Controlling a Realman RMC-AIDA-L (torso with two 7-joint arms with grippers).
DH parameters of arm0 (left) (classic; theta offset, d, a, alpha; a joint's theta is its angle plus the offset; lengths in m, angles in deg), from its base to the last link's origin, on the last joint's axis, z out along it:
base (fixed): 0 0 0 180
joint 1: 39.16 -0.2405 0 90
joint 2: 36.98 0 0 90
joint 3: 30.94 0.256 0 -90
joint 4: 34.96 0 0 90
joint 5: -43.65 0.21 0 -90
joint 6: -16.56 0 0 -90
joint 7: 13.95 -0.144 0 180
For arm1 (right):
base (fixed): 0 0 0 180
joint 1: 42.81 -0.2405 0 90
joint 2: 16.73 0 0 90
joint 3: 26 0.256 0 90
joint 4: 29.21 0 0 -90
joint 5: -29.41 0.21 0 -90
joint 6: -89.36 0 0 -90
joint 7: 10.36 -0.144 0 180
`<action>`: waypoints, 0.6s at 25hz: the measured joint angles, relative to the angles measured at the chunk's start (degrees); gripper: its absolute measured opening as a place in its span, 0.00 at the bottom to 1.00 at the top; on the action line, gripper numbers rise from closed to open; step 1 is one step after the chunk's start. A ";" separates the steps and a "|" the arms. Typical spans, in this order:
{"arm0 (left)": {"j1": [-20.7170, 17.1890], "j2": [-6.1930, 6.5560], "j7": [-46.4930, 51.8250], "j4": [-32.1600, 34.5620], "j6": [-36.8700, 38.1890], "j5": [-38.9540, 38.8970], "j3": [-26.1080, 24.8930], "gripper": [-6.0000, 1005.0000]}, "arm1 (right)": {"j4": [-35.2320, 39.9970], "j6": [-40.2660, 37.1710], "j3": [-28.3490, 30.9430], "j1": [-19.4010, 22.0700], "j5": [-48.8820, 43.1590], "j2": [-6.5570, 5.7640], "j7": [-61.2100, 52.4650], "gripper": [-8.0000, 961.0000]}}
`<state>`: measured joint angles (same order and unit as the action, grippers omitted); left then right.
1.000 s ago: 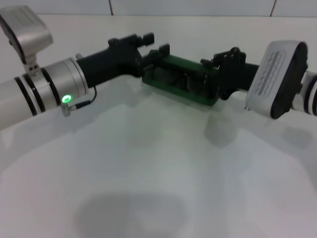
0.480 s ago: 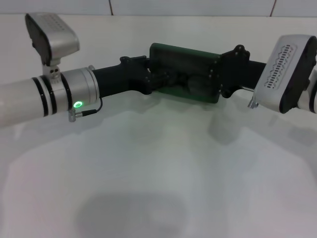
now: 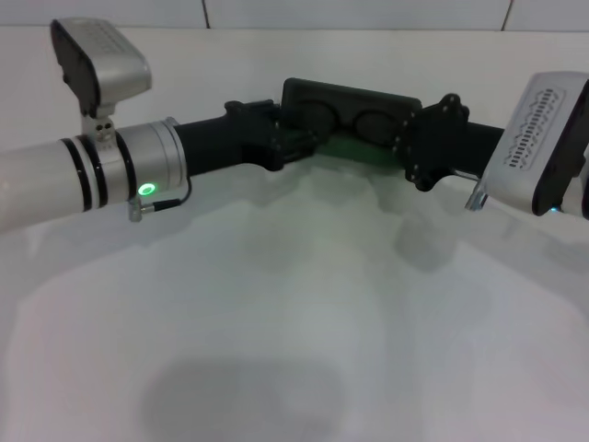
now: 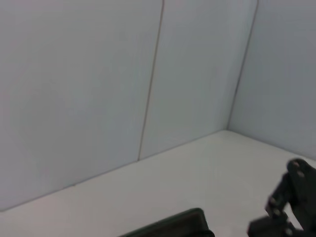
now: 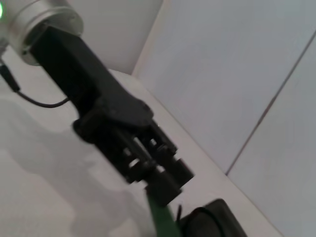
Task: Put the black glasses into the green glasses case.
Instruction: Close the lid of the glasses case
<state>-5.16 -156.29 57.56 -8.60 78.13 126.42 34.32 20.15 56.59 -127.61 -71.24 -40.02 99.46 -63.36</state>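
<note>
The green glasses case point(image 3: 354, 124) was held above the white tabletop point(image 3: 294, 322), between the left gripper point(image 3: 296, 138) and right gripper point(image 3: 416, 147); the left was part open, the right closed. The black glasses point(image 3: 354, 118) apparently lay inside. The case was judged rigid, the glasses fragile; grasp the shell ends. Nothing obstructed.

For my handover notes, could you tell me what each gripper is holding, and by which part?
Both grippers are on the green glasses case: the left gripper at its left end, the right gripper at its right end. The left gripper clamps it; whether the right actually does cannot be told.
</note>
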 joint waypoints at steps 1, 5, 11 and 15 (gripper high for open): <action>-0.10 0.01 -0.03 -0.01 0.06 -0.10 -0.68 0.56 | -0.28 -0.11 -0.12 0.00 0.00 0.00 0.01 0.03; -0.88 -0.07 -0.61 -0.20 0.46 -0.37 -4.56 0.56 | 0.51 -0.20 -0.20 0.82 0.36 0.00 0.04 0.03; -0.87 -0.14 -0.98 -0.39 0.14 -0.72 -5.37 0.56 | 2.44 -2.44 4.87 2.76 5.44 -0.01 0.11 0.03; -0.40 -0.27 -2.00 -1.00 -0.19 -0.32 -5.08 0.56 | -1.88 -13.00 13.89 3.36 13.33 -0.13 0.53 0.03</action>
<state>-5.55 -156.56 55.55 -9.60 77.94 126.10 29.24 18.27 43.59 -113.72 -67.88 -26.69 99.33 -62.82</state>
